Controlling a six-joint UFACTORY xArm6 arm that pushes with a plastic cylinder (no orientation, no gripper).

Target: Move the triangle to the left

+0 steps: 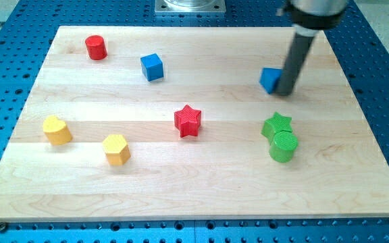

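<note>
Wooden board [194, 182] on blue pegboard; my tip [286, 92] touching blue triangle [269, 79] right side; no jaws fitted.

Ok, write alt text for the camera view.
My tip touches the right side of the blue triangle at the wooden board's upper right. Seven other coloured blocks lie scattered across the board.
</note>
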